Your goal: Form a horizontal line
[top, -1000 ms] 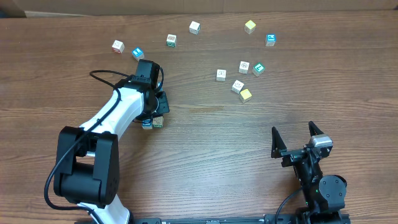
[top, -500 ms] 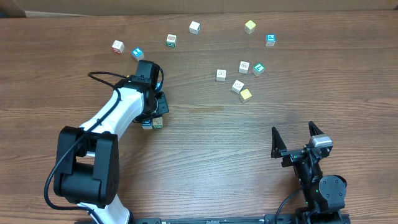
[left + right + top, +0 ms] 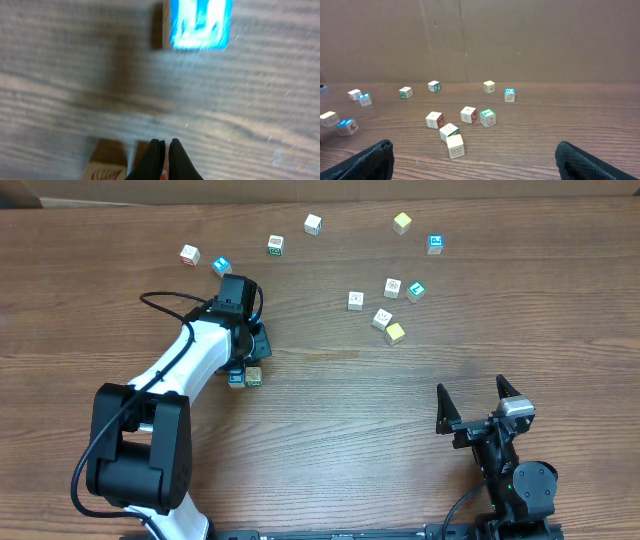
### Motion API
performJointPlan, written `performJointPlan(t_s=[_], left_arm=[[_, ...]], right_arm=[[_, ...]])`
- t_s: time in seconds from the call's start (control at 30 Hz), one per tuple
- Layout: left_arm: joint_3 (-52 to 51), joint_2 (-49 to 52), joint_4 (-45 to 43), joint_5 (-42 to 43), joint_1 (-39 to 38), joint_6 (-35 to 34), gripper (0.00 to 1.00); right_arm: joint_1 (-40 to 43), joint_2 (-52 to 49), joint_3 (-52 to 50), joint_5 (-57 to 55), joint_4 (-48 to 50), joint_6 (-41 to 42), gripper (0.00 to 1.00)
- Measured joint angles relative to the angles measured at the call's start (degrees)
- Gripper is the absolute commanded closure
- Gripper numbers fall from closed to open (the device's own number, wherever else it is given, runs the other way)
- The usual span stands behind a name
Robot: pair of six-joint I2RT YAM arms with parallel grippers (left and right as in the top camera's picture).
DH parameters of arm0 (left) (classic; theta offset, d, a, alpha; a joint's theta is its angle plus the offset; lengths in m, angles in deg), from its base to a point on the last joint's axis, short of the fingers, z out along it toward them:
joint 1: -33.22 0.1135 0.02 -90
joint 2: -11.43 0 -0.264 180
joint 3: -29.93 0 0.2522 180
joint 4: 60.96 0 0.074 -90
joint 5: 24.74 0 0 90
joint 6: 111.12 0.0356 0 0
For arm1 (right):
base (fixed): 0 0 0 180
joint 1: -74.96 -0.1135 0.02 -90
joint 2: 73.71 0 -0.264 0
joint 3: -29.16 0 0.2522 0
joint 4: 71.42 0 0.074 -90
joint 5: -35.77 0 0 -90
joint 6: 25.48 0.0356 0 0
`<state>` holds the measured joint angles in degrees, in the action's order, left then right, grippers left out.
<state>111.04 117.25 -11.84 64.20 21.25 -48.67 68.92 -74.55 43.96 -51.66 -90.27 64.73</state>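
Left tool clenched beside the row of cubes
The row of cubes [image 3: 253, 376] lies just at 6 o'clock of the left tool [image 3: 256, 346], whose fingers are pressed together; the right tool [image 3: 470, 386] is spread wide.

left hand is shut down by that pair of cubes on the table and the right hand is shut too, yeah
Not quite. The right hand is open: the overhead view shows its jaws spread wide apart, and the right wrist view shows the same. The rest holds: the left hand is shut, which the left wrist view shows.

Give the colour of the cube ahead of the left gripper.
The cube is blue, white icon; left wrist view.
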Motion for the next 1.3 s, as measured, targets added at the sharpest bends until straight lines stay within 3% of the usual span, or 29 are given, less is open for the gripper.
performJointPlan(t_s=[0.63, 1.3], left_arm=[[0.17, 0.00, -1.77, 6.62, -0.57, 2.25, 0.96], [0.90, 0.00, 5.29, 3.80, -6.78, -1.03, 0.96]], right_arm=[[0.00, 0.00, 0.00, 0.00, 0.00, -0.04, 0.00], [0.00, 0.00, 0.00, 0.00, -0.02, -0.02, 0.00]])
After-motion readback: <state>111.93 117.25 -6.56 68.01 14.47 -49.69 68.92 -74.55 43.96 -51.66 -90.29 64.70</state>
